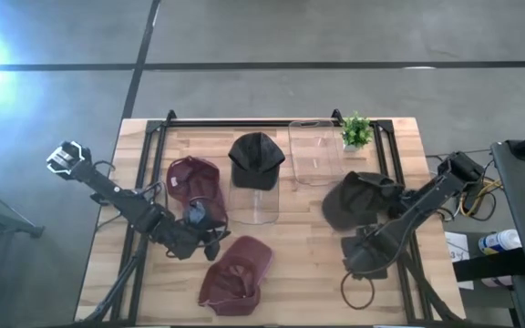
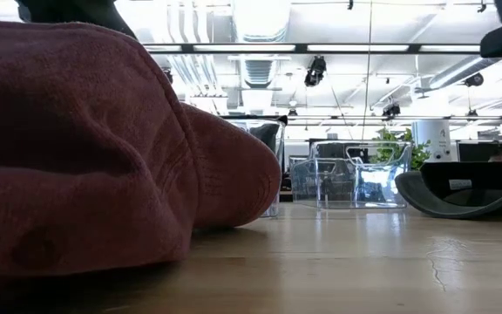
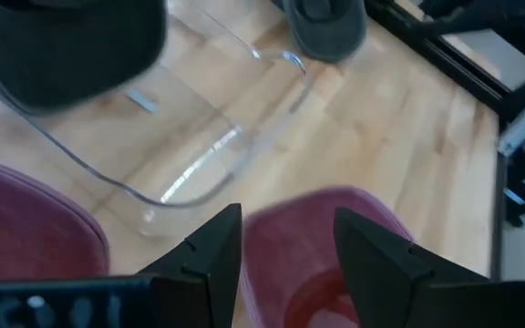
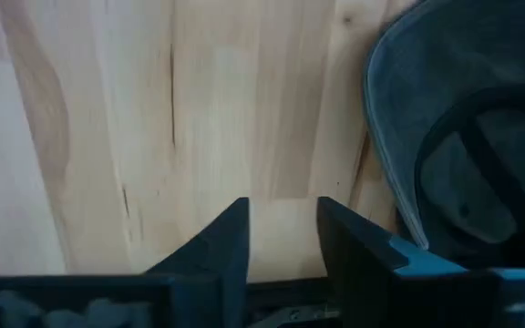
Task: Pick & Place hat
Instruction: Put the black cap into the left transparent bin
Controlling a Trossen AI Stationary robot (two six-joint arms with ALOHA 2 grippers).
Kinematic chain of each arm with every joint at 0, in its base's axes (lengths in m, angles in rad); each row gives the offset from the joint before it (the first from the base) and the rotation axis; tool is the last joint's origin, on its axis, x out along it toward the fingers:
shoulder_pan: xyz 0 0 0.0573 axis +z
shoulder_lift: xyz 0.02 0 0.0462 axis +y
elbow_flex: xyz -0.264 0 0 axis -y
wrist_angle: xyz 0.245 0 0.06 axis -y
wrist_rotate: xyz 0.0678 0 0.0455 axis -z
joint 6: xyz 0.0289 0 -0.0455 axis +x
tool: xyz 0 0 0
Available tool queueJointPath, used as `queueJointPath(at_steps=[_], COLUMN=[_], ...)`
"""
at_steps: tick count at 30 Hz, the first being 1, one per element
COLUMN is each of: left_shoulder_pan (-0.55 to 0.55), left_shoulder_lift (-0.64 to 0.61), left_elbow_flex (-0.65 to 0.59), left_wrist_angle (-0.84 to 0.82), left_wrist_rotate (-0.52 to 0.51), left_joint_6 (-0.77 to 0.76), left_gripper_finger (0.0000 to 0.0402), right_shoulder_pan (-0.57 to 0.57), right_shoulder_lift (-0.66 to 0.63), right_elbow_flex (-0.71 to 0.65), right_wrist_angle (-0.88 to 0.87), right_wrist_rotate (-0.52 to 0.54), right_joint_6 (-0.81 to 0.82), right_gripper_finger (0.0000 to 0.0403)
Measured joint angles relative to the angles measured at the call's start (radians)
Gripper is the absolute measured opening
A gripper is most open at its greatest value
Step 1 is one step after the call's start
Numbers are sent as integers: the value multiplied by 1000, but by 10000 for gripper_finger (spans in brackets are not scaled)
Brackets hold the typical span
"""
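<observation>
Red hat [image 3: 326,246] lies just past the left gripper [image 3: 285,251], jaws apart and empty, seen by wrist and from above; right gripper [image 4: 283,239] open over bare table [image 4: 108,137]

The high view looks straight down on the wooden table [image 1: 308,246]. The low view sits at tabletop level, very near the maroon cap [image 2: 77,148], also visible from above [image 1: 237,273].

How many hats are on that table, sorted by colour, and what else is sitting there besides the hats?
Maroon hats: 2, maroon hat at the left, maroon hat at the front
Dark hats: 2, black hat, grey hat
Clear bins: 2, near bin, far bin
Small plants: 1, plant
Total: 7
</observation>
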Motion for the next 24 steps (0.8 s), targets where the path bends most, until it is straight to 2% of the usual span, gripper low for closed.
queueJointPath(at_steps=[4,9,11,16,19,21,24], left_shoulder_pan=[1,0,0,0,0,0,1], left_shoulder_lift=[0,0,0,0,0,0,0], left_elbow_flex=[0,0,0,0,0,0,0], left_wrist_angle=[2,2,2,2,2,2,2], left_wrist_rotate=[-29,-33,-35,-77,-134,-144,-144], left_joint_6=[5,1,-1,-7,-40,-60,-71], left_gripper_finger=[167,167,167,167,167,167,167], right_shoulder_pan=[10,7,-1,-9,-10,-15,-14], right_shoulder_lift=[-1,0,0,0,0,0,0], right_elbow_flex=[-47,-127,-162,-260,-287,-290,-279], right_wrist_angle=[0,7,20,169,191,179,171], right_wrist_rotate=[30,182,208,152,224,283,315], right_joint_6=[-19,-128,-171,-303,-326,-322,-343], right_gripper_finger=[178,216,221,223,223,223,223])
